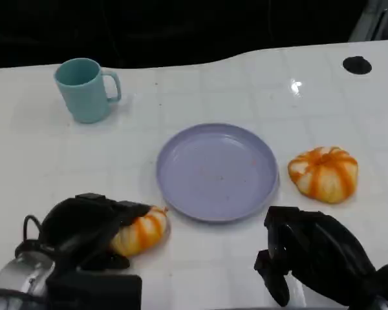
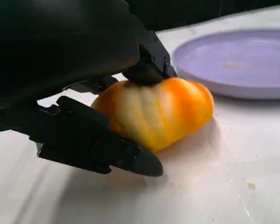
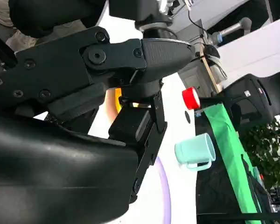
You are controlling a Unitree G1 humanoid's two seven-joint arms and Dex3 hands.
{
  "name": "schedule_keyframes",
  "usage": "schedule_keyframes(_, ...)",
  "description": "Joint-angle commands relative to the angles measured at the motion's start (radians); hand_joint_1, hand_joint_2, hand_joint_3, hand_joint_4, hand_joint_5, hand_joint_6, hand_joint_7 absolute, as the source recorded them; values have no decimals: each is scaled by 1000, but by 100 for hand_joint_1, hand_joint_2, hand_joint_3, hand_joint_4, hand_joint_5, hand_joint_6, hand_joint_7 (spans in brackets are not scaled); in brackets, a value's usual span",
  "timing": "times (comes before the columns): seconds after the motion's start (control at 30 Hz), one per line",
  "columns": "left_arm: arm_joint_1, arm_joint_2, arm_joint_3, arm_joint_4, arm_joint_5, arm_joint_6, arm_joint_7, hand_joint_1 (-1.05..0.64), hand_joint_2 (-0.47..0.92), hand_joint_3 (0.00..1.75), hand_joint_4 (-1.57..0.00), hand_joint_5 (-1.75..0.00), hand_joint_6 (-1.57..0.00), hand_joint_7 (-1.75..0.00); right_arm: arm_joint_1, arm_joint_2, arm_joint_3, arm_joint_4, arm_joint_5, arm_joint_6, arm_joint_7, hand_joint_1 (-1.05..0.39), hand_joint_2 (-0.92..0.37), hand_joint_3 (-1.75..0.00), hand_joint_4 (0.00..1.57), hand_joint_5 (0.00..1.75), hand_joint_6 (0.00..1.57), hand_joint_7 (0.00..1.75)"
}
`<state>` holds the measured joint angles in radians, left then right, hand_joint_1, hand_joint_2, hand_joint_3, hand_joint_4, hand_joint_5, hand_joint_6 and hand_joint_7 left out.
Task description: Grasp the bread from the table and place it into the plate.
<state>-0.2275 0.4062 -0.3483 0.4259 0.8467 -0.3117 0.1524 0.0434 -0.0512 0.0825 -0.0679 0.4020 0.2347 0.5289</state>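
The bread (image 1: 142,232), a rounded orange-and-white striped bun, lies on the white bench (image 1: 200,90) just off the near-left rim of the plate (image 1: 217,172), close to it but not on it. The left hand (image 1: 84,227) grasps this bread: in the left wrist view one finger presses down on the top of the bun (image 2: 158,116) while another black finger (image 2: 98,144) lies along the bench against its lower side, so the bun sits pinched between them and rests on the bench surface. The plate is a pale lilac round dish with a few small specks on its face, at the middle of the bench. On the far side of the plate from the held bun, a second striped bread (image 1: 323,173) lies on the bench just beside the plate's right rim, apart from it. The right hand (image 1: 310,258) hangs over the near-right part of the bench, below that second bun, holding nothing; whether its fingers are curled in or spread I cannot tell. A teal mug (image 1: 85,89) stands upright at the far left, handle turned toward the plate, well apart from it.
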Motion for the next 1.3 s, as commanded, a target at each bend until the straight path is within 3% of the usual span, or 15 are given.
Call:
schedule_keyframes(0.03, -30, 13, -34, 93, 37, -43, 178, -25, 87, 61, -83, -167, -86, -124, 6, -9, -12, -19, 10, 7, -6, -93, -92, -34, 128, 165, 110, 157)
schedule_keyframes(0.07, -33, 17, -40, 95, 51, -41, 213, -25, 83, 67, -84, -171, -77, -149, 6, -9, -11, -21, 8, 6, -8, -93, -92, -34, 128, 165, 110, 157)
schedule_keyframes(0.1, -36, 21, -46, 96, 60, -40, 240, -25, 79, 71, -85, -173, -73, -161, 6, -10, -10, -22, 6, 5, -9, -93, -92, -34, 128, 164, 110, 157)
schedule_keyframes(0.2, -35, 32, -46, 76, 52, -47, 264, -24, 69, 90, -85, -174, -68, -173, 6, -10, -11, -22, 11, 8, -9, -93, -92, -34, 127, 164, 110, 156)
schedule_keyframes(0.47, 5, 87, -23, -87, 66, -1, 242, -22, 58, 100, -87, -175, -66, -175, 7, -13, -13, -23, 10, 3, -7, -93, -92, -33, 127, 164, 111, 156)
schedule_keyframes(0.73, 50, 130, 63, -248, 21, 31, 209, -17, 59, 101, -84, -175, -65, -175, 11, -15, -12, -28, 7, 10, -13, -93, -92, -34, 128, 165, 111, 156)
schedule_keyframes(0.93, 72, 107, 93, -369, 40, 119, 153, -17, 52, 103, -86, -175, -67, -174, 10, -14, -12, -27, 8, 6, -9, -92, -92, -35, 128, 164, 111, 156)
schedule_keyframes(1.03, 54, 86, 86, -394, 45, 142, 143, -16, 42, 117, -85, -175, -67, -175, 10, -14, -14, -27, 12, 8, -7, -92, -92, -33, 128, 164, 111, 156)
schedule_keyframes(1.13, 4, 55, 69, -352, 41, 114, 180, -15, 38, 120, -88, -175, -68, -175, 10, -12, -16, -22, 16, 8, -6, -92, -92, -33, 129, 164, 112, 156)
schedule_keyframes(1.23, -60, 8, 60, -285, 13, 82, 199, -16, 41, 109, -90, -175, -68, -175, 11, -10, -19, -18, 19, 10, -9, -92, -92, -31, 130, 163, 112, 155)
schedule_keyframes(1.3, -95, -22, 59, -244, -14, 62, 196, -16, 39, 114, -92, -175, -70, -175, 11, -12, -18, -16, 15, 6, -7, -92, -92, -32, 130, 163, 112, 155)
